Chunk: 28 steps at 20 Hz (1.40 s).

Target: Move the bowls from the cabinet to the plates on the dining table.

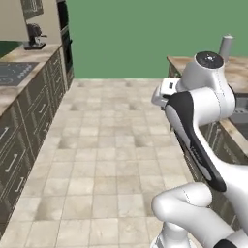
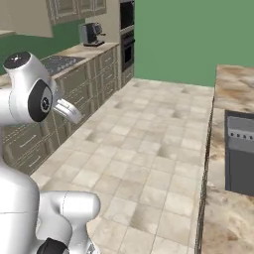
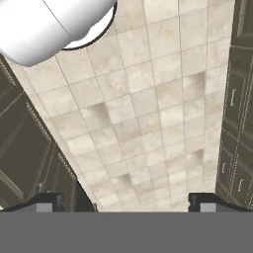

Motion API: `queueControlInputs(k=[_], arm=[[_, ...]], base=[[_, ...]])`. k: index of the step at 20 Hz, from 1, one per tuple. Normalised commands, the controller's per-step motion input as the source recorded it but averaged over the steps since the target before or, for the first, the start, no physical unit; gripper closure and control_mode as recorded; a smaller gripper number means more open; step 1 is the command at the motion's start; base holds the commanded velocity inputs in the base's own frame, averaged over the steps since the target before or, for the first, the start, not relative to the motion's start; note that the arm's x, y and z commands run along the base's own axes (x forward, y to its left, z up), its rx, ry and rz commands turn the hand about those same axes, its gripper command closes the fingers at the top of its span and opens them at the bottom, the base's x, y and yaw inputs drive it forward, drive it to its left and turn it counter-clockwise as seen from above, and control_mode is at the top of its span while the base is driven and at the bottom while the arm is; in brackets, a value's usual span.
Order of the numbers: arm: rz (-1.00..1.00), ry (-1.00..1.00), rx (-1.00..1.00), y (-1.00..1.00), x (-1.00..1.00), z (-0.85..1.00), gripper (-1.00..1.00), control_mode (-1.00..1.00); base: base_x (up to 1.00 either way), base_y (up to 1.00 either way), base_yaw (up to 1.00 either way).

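One coffee machine [image 2: 91, 33], left counter [image 2: 84, 51]

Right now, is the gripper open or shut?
Open: in the hand view the gripper has its fingertips far apart, tiled floor between.

A coffee machine [image 1: 35, 36] stands on the marbled counter [image 1: 26, 54] beside the cooktop [image 1: 14, 72].

The dining table [image 2: 233, 89] and cabinet [image 2: 74, 10] are cut off by picture edges.
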Motion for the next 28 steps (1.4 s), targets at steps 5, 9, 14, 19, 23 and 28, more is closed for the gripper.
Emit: queueControlInputs(k=[5,9,14,19,23,28], arm=[[0.00,0.00,0.00,0.00,0.00,0.00,-1.00,1.00],[0.00,0.00,0.00,0.00,0.00,0.00,-1.00,1.00],[0.00,0.00,0.00,0.00,0.00,0.00,-1.00,1.00],[0.00,0.00,0.00,0.00,0.00,0.00,-1.00,1.00],[0.00,0.00,0.00,0.00,0.00,0.00,-1.00,1.00],[0.00,0.00,0.00,0.00,0.00,0.00,-1.00,1.00]], base=[[1.00,0.00,-0.30],[1.00,0.00,0.05],[0.96,0.00,0.46],[0.38,0.00,0.63],[0.02,0.00,0.60],[0.08,0.02,0.52]])
